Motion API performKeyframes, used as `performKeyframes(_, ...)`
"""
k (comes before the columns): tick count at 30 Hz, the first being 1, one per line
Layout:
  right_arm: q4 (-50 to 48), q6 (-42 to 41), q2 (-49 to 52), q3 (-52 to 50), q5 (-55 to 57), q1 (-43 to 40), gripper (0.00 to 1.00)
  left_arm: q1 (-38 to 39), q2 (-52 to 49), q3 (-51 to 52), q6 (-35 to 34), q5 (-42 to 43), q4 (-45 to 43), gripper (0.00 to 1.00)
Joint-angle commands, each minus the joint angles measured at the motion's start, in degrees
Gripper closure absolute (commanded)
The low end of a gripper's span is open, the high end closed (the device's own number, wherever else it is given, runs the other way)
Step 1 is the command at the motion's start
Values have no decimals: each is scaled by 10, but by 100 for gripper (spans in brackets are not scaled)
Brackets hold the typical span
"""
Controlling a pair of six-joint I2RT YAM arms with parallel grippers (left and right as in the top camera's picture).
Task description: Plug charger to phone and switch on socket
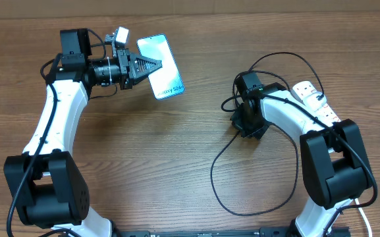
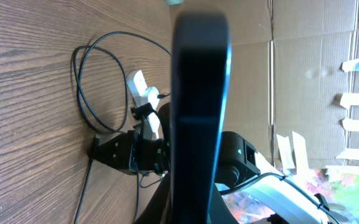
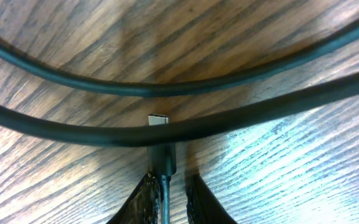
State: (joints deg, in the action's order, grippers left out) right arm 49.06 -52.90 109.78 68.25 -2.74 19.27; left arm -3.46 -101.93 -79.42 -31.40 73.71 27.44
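The small black connector [image 3: 162,154] at the free end of the long thin black charger cable [image 1: 211,172] lies on the brown wood-grain desk [image 1: 170,158], about 3 o'clock from the desk's middle. In the right wrist view its bare metal tip points to 12 o'clock, and a strand of its own cable lies across it. It looks light, with a stiff moulded body and limp cord behind. The body's flat sides are the best place to pinch, not the tip. The crossing strand may drag as it lifts.

The right gripper [image 3: 168,186] straddles the connector's rear, narrow; I cannot tell whether it actually pinches.

At 10 o'clock the left gripper [image 1: 143,64] is clamped on the slim rectangular blue-teal-screened phone [image 1: 165,72], which is smooth and probably slippery. The elongated white plastic power strip [image 1: 308,92] sits at 2 o'clock, partly under the right arm.
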Motion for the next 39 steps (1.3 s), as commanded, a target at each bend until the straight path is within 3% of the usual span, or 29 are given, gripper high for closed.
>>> performKeyframes(1, -4, -2, 22, -4, -8, 3, 84, 1, 2, -2, 10, 22, -3, 96)
performKeyframes(11, -3, -2, 22, -4, -9, 3, 84, 1, 2, -2, 10, 22, -2, 96)
performKeyframes(12, -3, -2, 22, -4, -9, 3, 78, 1, 2, -2, 10, 22, -2, 96)
performKeyframes(15, -3, -2, 22, -4, -9, 3, 76, 1, 2, -2, 9, 22, -2, 96)
performKeyframes(25, -3, -2, 22, -4, -10, 3, 88, 1, 2, -2, 9, 22, -2, 96)
performKeyframes(33, -3, -2, 22, -4, -14, 3, 87, 1, 2, -2, 9, 22, -2, 96)
performKeyframes(39, -8, -2, 22, -4, -12, 3, 93, 1, 2, -2, 9, 22, -2, 96)
